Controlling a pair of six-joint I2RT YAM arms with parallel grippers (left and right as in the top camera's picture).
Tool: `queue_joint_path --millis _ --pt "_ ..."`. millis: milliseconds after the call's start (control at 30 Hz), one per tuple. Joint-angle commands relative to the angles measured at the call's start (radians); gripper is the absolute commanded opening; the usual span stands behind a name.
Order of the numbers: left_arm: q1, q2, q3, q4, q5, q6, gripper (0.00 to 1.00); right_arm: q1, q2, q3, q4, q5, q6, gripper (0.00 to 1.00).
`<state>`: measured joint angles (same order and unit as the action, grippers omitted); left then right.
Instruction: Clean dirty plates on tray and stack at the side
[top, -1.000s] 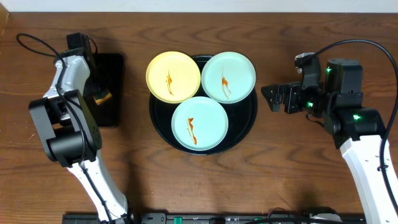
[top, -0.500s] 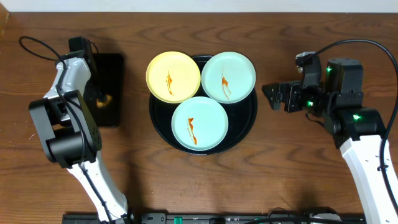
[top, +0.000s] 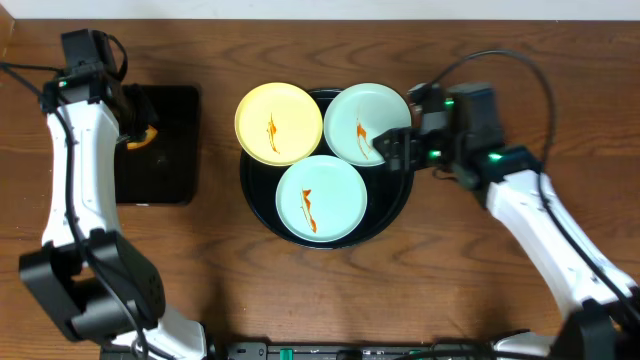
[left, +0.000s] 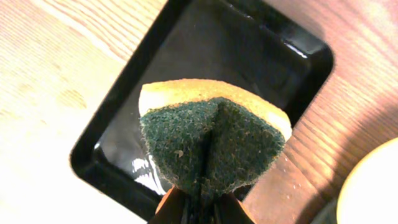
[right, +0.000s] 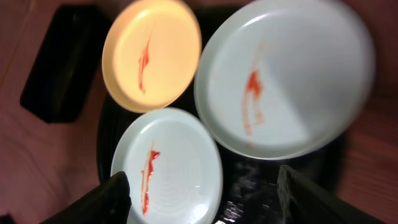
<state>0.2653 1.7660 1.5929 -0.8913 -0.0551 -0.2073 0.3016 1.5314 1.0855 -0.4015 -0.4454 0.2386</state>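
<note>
Jaws, left: the left gripper (left: 200, 206) is pinched tight on a sponge (left: 211, 137), which folds under the squeeze, green scouring face toward the wrist camera and yellow foam behind.
Jaws, right: the right gripper (right: 211, 202) has its fingers well apart with nothing between them. From overhead it hangs at the right-hand rim of the upper light blue plate (top: 362, 120).
Plates: all three lie flat on the round black tray (top: 398, 200), each with an orange-brown smear in the middle. The pale yellow plate (top: 279, 122) overhangs the tray's rim at upper left, and the lower light blue plate (top: 321, 198) sits nearest the front. Their edges look to be touching or nearly so.
Sponge position: held over the rectangular black tray (left: 249, 43), well left of the plates.
Stack: none at the side yet; the wooden table (top: 200, 270) beside the tray holds no plates.
Handling: the plates look light, stiff and glossy, so probably slippery and prone to skating under a wipe. I can't tell whether they would chip.
Where to hold: I'd take the rim at an outer edge, clear of neighbours and sauce, with one finger under the lip.
Step in hand: seemingly steadying the first plate for scrubbing.
Risk: a pinched rim could tip the plate onto its neighbour.
</note>
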Motion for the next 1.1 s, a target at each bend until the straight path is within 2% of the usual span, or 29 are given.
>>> queue_joint_path --millis 0,133,233,433,600,733,867,1067 --pt "-0.026 -0.021 0.013 -0.023 -0.003 0.050 0.07 0.038 0.050 0.015 0.014 0.000 0.050 0.72" --pt "-0.071 -0.042 0.013 -0.086 0.145 0.050 0.07 0.068 0.106 0.015 0.003 0.000 0.064 0.71" --pt "-0.119 -0.043 0.012 -0.138 0.202 0.049 0.07 0.092 0.147 0.015 -0.003 0.000 0.065 0.69" --pt "-0.238 -0.043 0.012 -0.226 0.202 0.016 0.07 0.133 0.231 0.015 -0.027 0.027 0.111 0.56" --pt "-0.319 -0.043 0.012 -0.268 0.202 -0.070 0.07 0.145 0.280 0.015 -0.068 0.066 0.154 0.39" --pt "-0.390 -0.043 -0.003 -0.274 0.202 -0.121 0.07 0.145 0.301 0.015 -0.093 0.082 0.170 0.34" --pt "-0.459 -0.040 -0.035 -0.251 0.201 -0.125 0.07 0.145 0.308 0.014 -0.093 0.083 0.173 0.22" --pt "-0.518 -0.038 -0.115 -0.198 0.201 -0.229 0.07 0.145 0.319 0.014 -0.088 0.082 0.185 0.22"
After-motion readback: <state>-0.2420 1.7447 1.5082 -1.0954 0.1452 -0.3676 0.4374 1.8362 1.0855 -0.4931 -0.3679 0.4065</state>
